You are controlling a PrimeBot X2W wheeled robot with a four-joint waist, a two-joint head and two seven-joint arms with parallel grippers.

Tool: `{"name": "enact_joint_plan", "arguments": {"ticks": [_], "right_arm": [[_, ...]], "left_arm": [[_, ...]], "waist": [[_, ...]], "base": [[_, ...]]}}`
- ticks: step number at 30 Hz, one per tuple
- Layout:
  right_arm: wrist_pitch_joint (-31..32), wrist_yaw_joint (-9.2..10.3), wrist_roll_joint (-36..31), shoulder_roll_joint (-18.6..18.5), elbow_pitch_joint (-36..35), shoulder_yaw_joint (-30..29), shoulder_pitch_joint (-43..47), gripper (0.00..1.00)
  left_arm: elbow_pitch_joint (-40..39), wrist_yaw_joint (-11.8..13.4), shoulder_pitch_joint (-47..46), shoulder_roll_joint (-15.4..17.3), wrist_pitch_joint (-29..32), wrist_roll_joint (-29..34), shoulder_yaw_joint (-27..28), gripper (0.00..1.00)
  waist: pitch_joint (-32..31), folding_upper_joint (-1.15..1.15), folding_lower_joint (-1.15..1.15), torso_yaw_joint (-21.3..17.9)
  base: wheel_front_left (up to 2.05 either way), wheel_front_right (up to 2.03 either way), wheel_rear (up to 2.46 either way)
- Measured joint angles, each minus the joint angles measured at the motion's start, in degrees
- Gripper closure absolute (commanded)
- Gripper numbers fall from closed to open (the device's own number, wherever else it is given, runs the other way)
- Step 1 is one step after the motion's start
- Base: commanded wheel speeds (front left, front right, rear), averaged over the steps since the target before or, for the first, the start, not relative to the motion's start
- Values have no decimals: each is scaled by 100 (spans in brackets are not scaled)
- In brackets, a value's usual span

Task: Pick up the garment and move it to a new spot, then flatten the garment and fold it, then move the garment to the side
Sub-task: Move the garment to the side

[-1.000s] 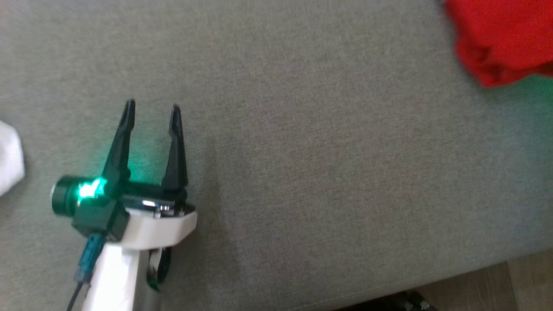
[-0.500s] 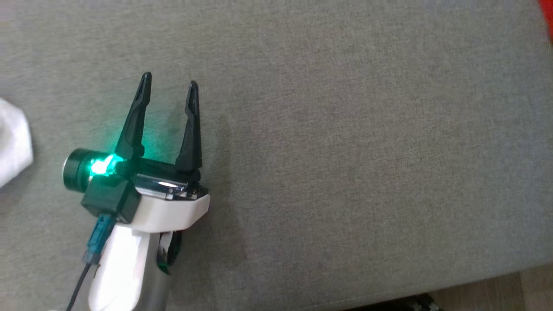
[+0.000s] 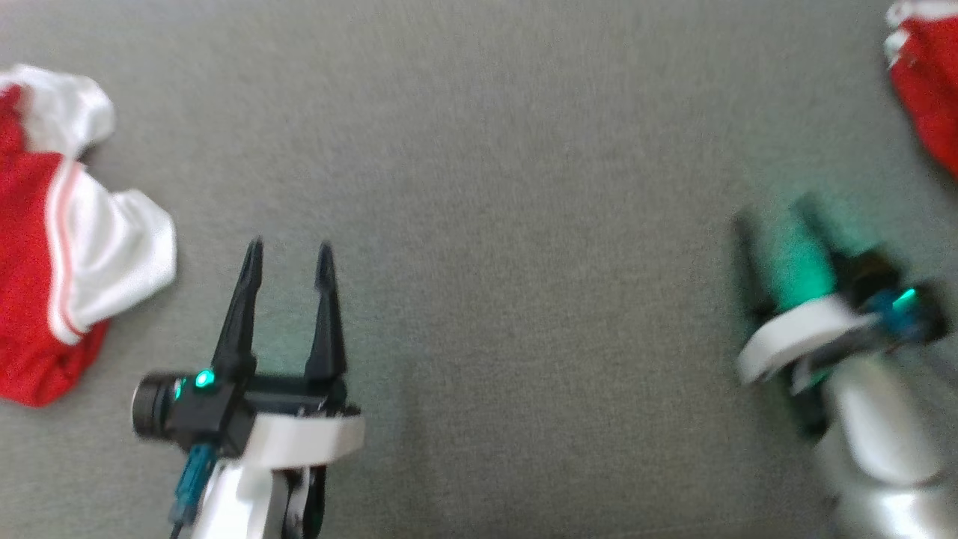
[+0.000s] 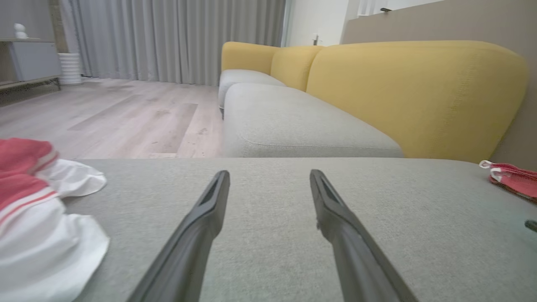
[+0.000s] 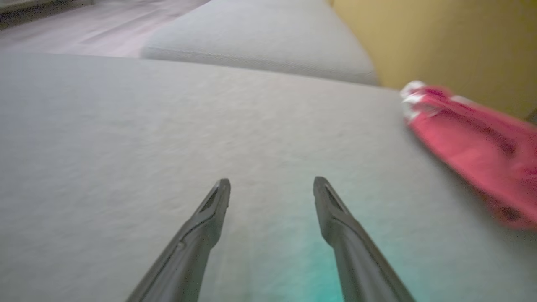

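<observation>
Your red garment [image 3: 928, 97] lies at the far right edge of the grey cushion [image 3: 524, 187]. It is a flat, folded-looking shape with a strip of white trim at its far end. In the right wrist view it rests on the cushion's fabric, free of both pincers, close below the yellow backrest [image 5: 440, 37] that rises along the cushion's right side. The right pincer [image 5: 272, 181] is over the near right part of the cushion, apart from the garment, with its two dark fingers spread wide over bare grey fabric. From the head camera this pincer is smeared by blur, and a green glow falls on the cushion around it. The left pincer [image 3: 290, 247] sits over the near left part of the cushion, fingers pointing toward the far side and likewise spread apart, with a small green light at its wrist. You cannot tell whether either pincer's tips touch the cushion. At the cushion's left edge lies a second piece, a crumpled red-and-white garment [image 3: 52, 254], bunched in loose folds beside the left pincer but not touching it. Beyond the cushion's far side the left wrist view shows a grey sofa seat [image 4: 293, 121], a pale wood floor [image 4: 126, 113] and grey curtains [image 4: 168, 37].
</observation>
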State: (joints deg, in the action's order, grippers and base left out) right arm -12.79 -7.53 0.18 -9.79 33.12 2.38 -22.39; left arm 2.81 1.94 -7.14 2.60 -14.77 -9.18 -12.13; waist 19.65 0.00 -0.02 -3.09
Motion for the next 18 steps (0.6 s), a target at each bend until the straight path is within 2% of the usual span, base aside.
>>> {"name": "enact_joint_plan", "arguments": {"ticks": [5, 11, 18], "right_arm": [[-140, 0, 450, 379, 182, 594, 471, 0], [-144, 0, 837, 571, -939, 661, 1222, 0], [-151, 0, 838, 643, -1510, 535, 2333, 0]], "left_arm": [[115, 164, 500, 10, 1, 0, 177, 0], [81, 264, 1071, 21, 1, 0, 302, 0], [-91, 404, 1803, 26, 7, -85, 344, 0]], "waist": [[-633, 0, -1, 72], [-1315, 0, 0, 138], [-1960, 0, 0, 229]], "base": [[0, 0, 0], [0, 0, 0], [0, 0, 0]]}}
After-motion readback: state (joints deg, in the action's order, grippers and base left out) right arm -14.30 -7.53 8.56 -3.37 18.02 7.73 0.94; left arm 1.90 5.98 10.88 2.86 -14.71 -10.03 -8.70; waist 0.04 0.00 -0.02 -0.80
